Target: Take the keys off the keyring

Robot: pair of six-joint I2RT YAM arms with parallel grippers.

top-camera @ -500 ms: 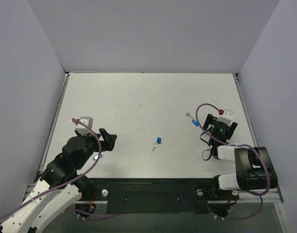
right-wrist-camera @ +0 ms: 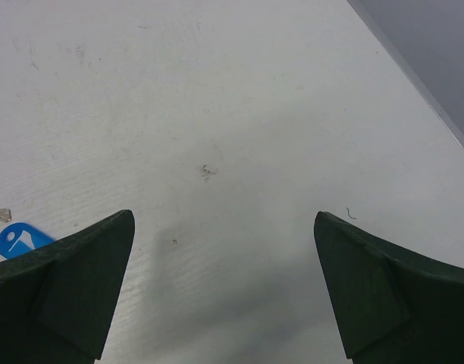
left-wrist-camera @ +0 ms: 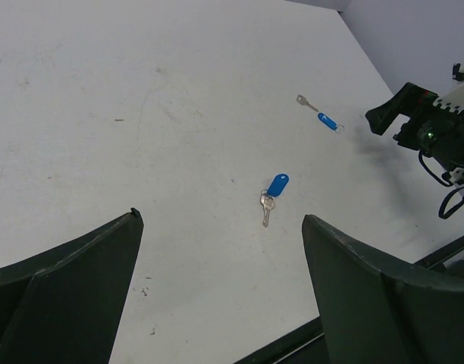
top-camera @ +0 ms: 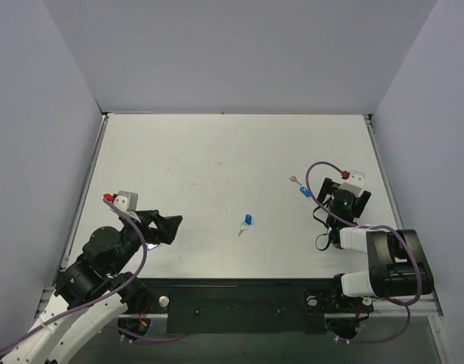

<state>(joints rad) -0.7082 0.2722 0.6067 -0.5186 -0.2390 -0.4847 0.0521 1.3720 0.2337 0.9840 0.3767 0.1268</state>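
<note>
A bright blue-capped key [top-camera: 248, 220] [left-wrist-camera: 277, 184] lies mid-table with a small silver key [left-wrist-camera: 267, 209] joined to it. The keyring between them is too small to make out. A second blue-capped key [top-camera: 301, 189] [left-wrist-camera: 326, 120] lies further right, and its cap [right-wrist-camera: 20, 239] shows at the left edge of the right wrist view. My left gripper [top-camera: 170, 227] [left-wrist-camera: 221, 218] is open, high and well left of the middle key. My right gripper [top-camera: 334, 188] [right-wrist-camera: 223, 220] is open just right of the second key, holding nothing.
The white table [top-camera: 217, 159] is boxed in by grey walls on three sides. A black rail [top-camera: 232, 299] runs along the near edge between the arm bases. Purple cables [top-camera: 315, 182] loop over the right wrist.
My left arm has drawn back toward its base and the near-left, its gripper shifting slightly nearer. The right arm and both keys have not moved.
</note>
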